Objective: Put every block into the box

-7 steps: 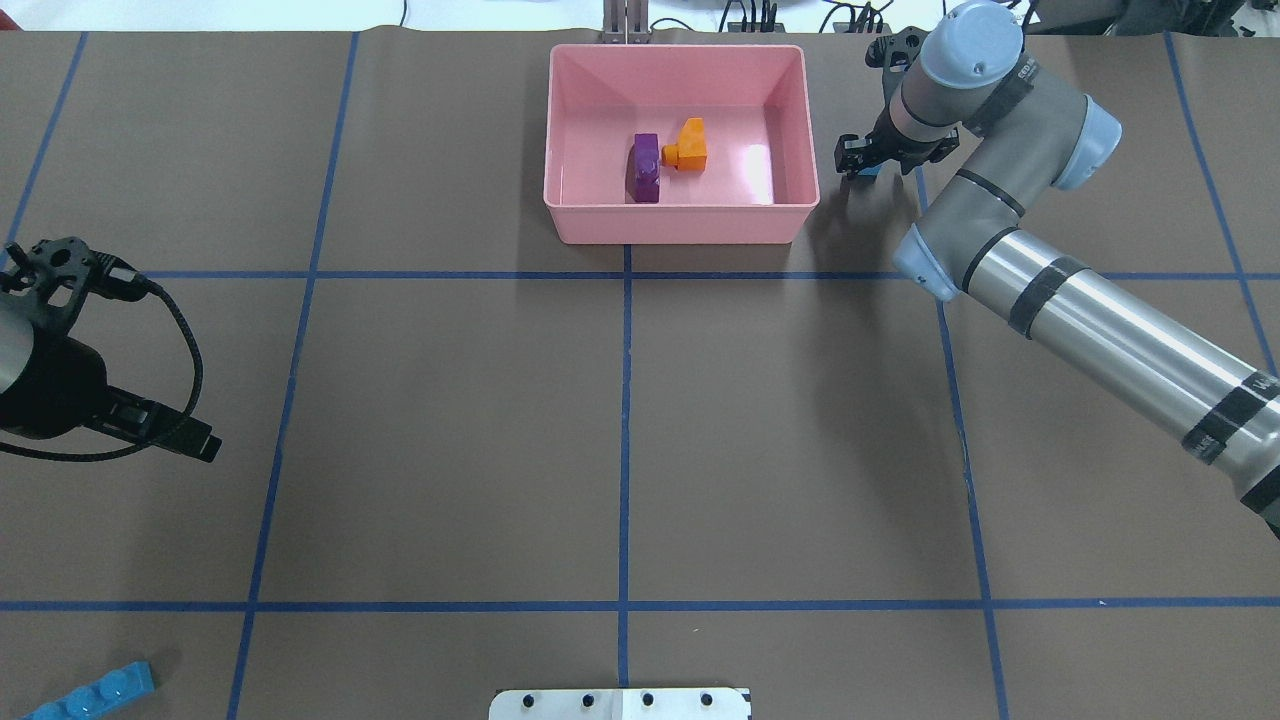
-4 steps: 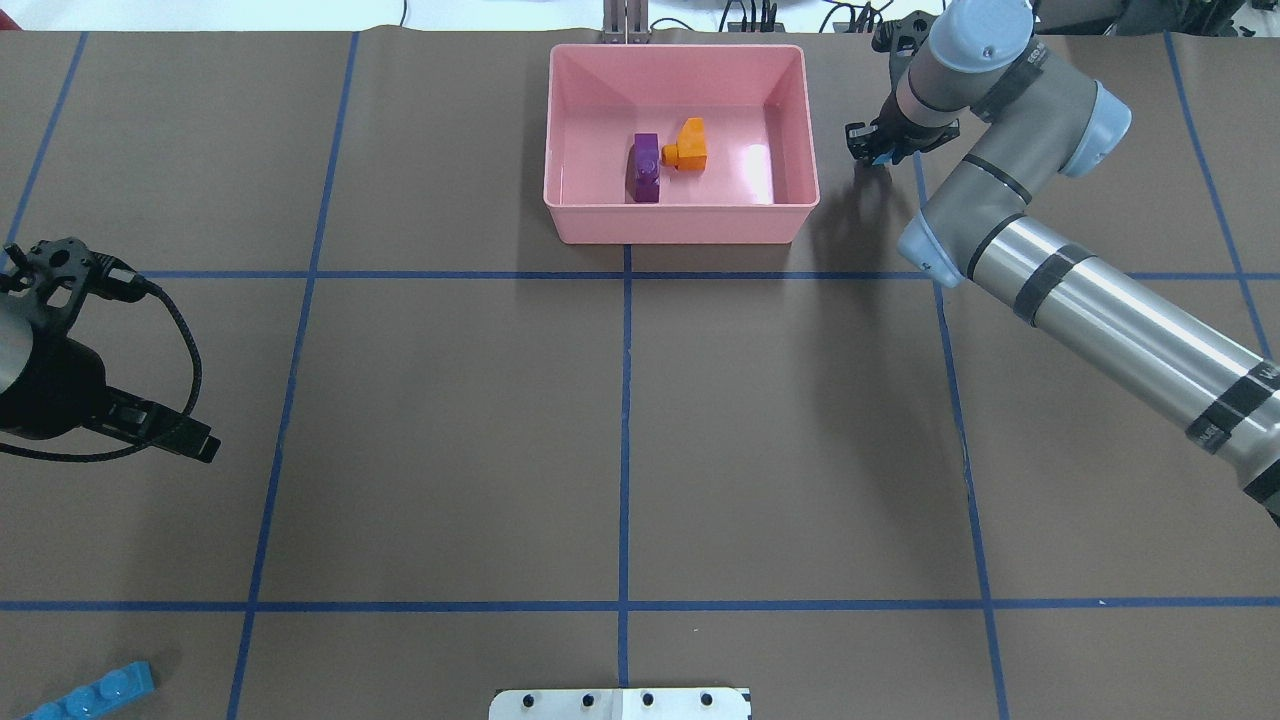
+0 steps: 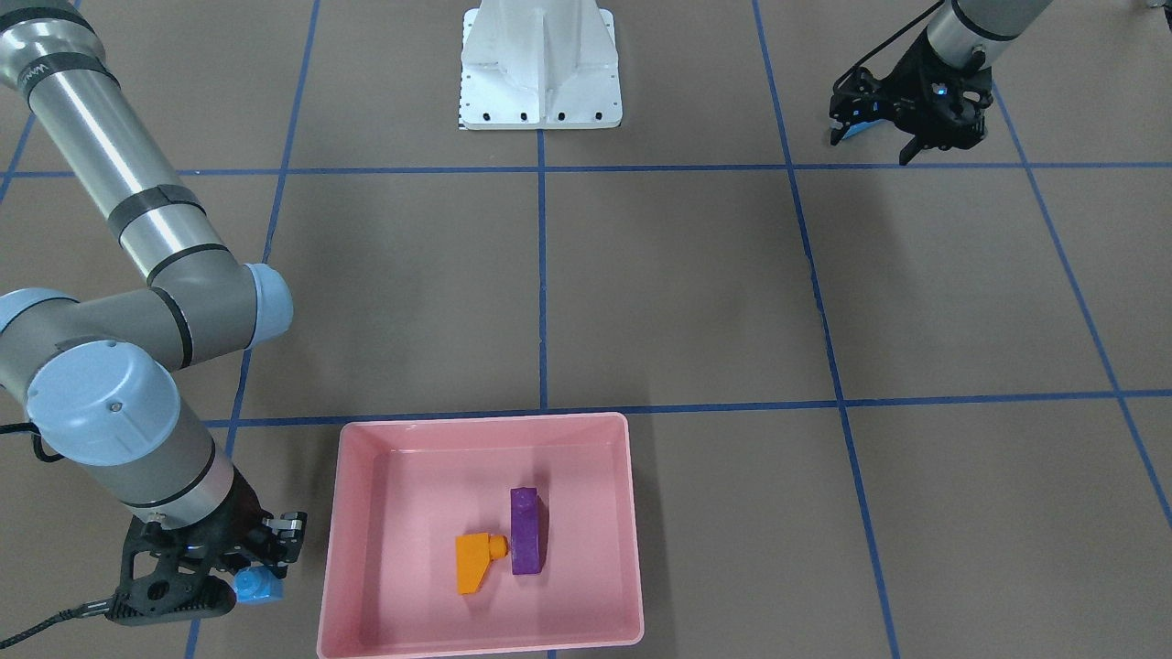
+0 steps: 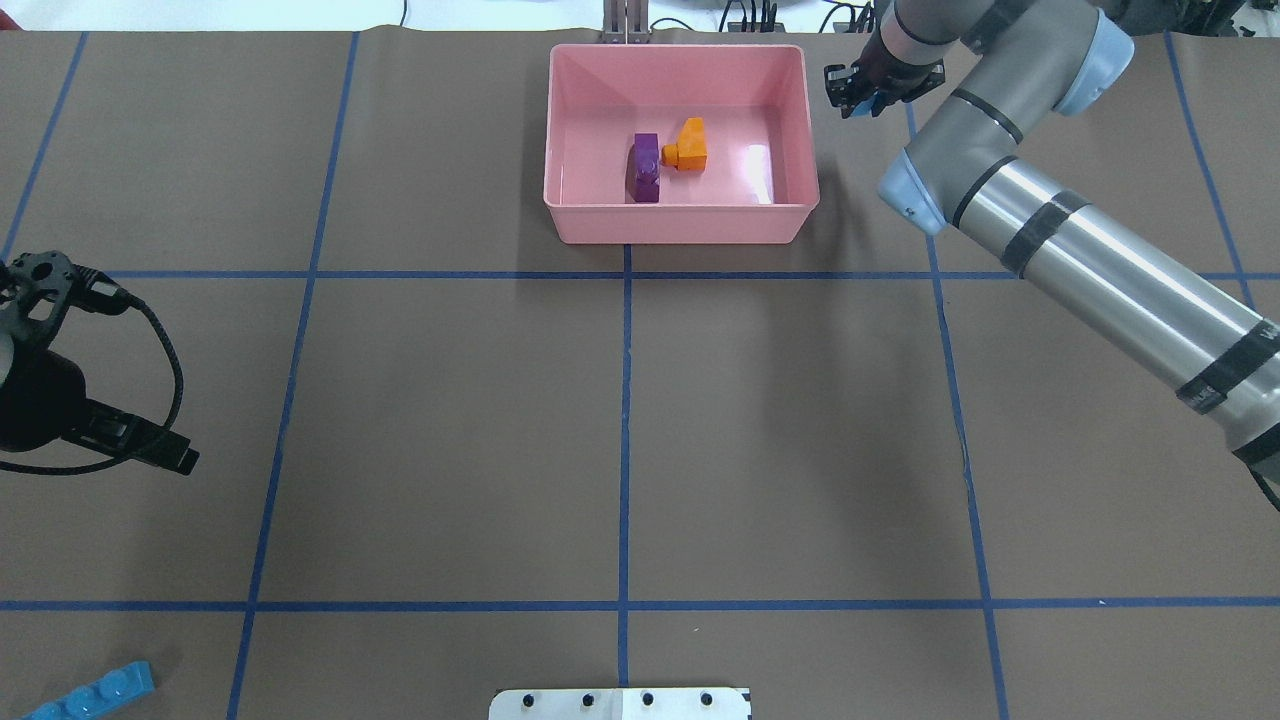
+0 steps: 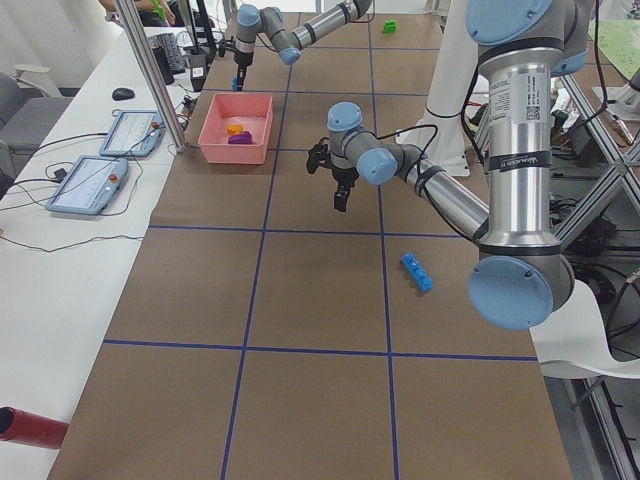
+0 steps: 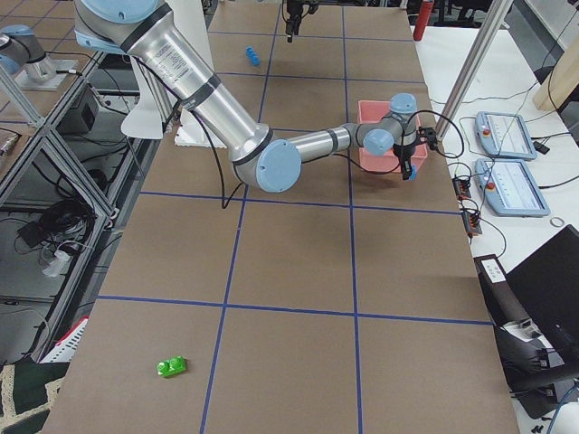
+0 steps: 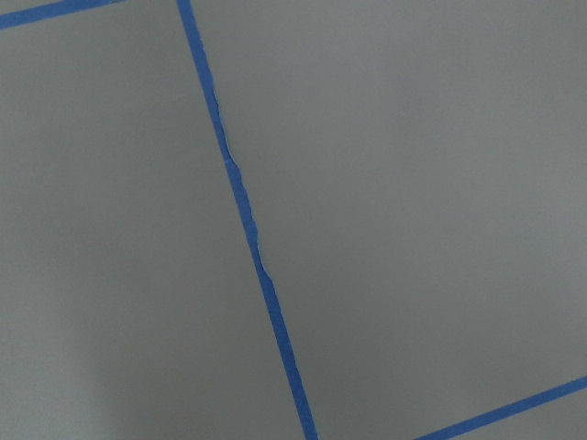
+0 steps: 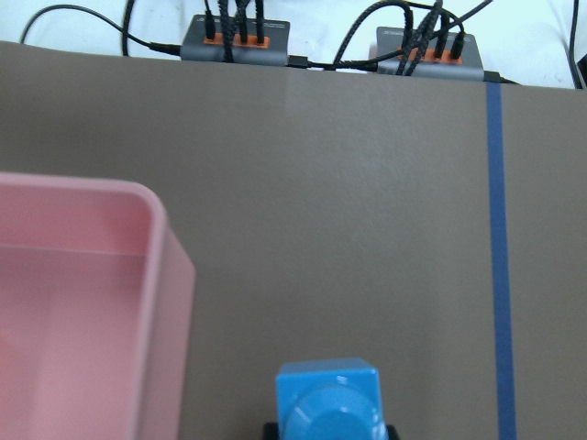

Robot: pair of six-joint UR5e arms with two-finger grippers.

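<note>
– Blocks, where r they all?
– Long purple plastic brick (image 4: 646,167) & orange sloped brick (image 4: 690,145) lie touching inside the shallow pink plastic box (image 4: 680,225). The long blue four-stud brick (image 4: 95,690) sits at the near left corner of the brown table (image 4: 450,400). The green brick (image 6: 171,366) is far off to the right.
– And the small blue one-stud brick (image 8: 330,403)?
– The right gripper (image 4: 862,95) has its fingers pinched tight on it. It's up off the table, just right of the box's far right corner. Held high, I think, so it clears the rim.
– Room to move?
– Yes. It must go left over the right wall. The right part of the box floor is bare, so it can drop w/o hitting the other two.
– Left gripper (image 3: 870,146)?
– Fingers spread wide, nothing in them, hanging near the long blue brick.
</note>
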